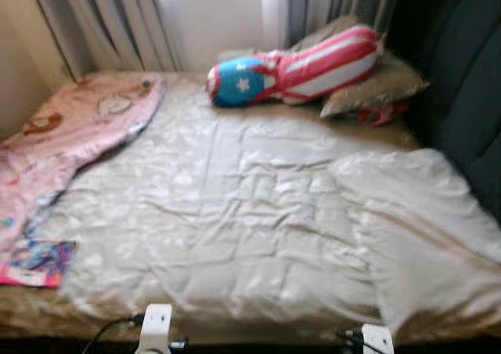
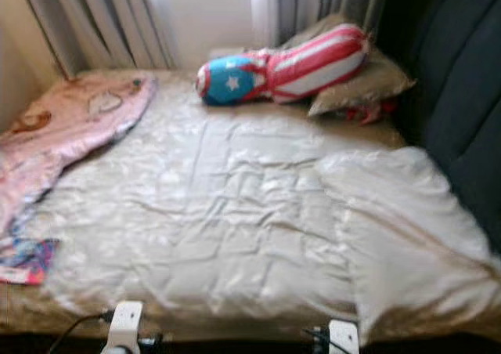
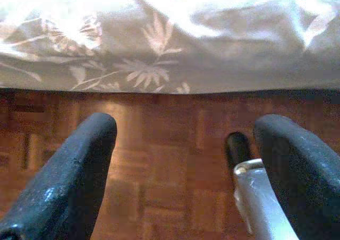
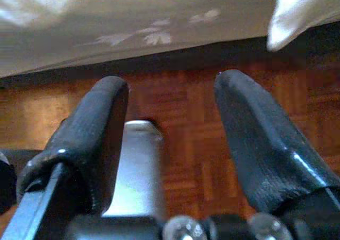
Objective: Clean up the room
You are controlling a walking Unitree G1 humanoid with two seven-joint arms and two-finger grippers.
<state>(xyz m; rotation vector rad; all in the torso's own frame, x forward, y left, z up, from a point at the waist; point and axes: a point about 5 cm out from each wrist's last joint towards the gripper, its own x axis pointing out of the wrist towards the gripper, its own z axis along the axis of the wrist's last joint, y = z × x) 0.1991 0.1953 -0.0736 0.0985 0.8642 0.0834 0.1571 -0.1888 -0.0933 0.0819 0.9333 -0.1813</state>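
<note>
A cream quilt (image 1: 250, 213) lies spread and wrinkled over the bed, with its right part (image 1: 423, 229) folded back on itself. A pink printed blanket (image 1: 70, 127) is bunched along the left side. At the far end a red, white and blue star cushion (image 1: 290, 72) leans on a beige pillow (image 1: 383, 88). A colourful flat packet (image 1: 37, 261) rests on the near left corner. Both arms hang low at the bed's foot. My left gripper (image 3: 186, 128) and right gripper (image 4: 172, 86) are open over the parquet floor, holding nothing.
Grey curtains (image 1: 117, 25) hang behind the bed around a bright window. A dark padded panel (image 1: 462, 88) runs along the right side. The floral bed sheet edge (image 3: 149, 70) hangs over the wooden parquet (image 3: 170, 171) just ahead of both grippers.
</note>
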